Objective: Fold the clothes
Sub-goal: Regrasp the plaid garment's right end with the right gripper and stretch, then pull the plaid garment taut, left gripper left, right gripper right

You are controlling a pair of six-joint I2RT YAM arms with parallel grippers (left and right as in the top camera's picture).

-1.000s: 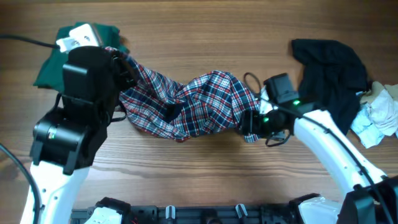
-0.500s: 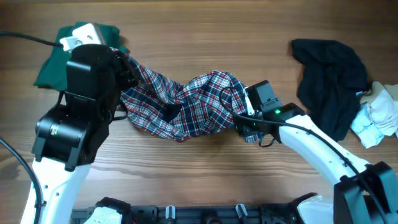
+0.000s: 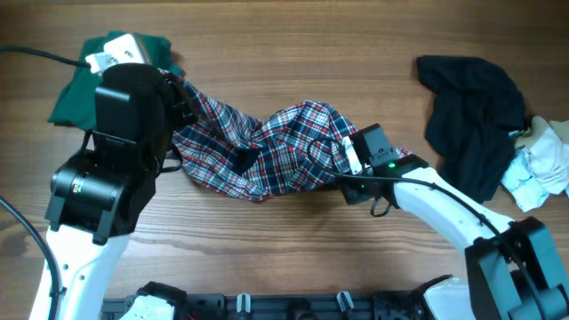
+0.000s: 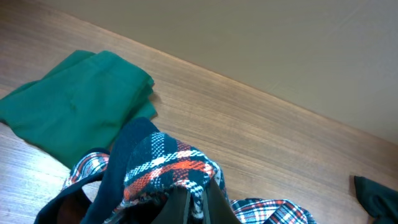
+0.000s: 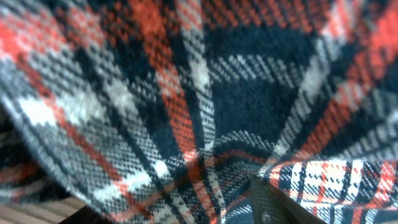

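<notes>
Wood-grain table (image 3: 293,258): red-navy-white plaid fabric garment (image 3: 267,147) lies bunched across the middle. Left hand (image 4: 189,202) is clamped on its navy-trimmed left end. Right hand (image 3: 348,173) is buried in the right end; it is closing but does not grip yet. Likely soft, light and limp, so it sags; best taken at hems or corners.

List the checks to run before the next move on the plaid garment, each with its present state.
1. Left pincer shut on the plaid garment at its navy-trimmed edge: ok.
2. Right pincer gripping the plaid garment's right end: not yet; it is still closing.
3. Plaid garment lying flat: not ok; it is bunched and wrinkled between the two arms.
4. Black garment apart from the plaid one: ok.
5. Green garment apart from the plaid one: cannot tell; the left arm covers where they meet.
</notes>
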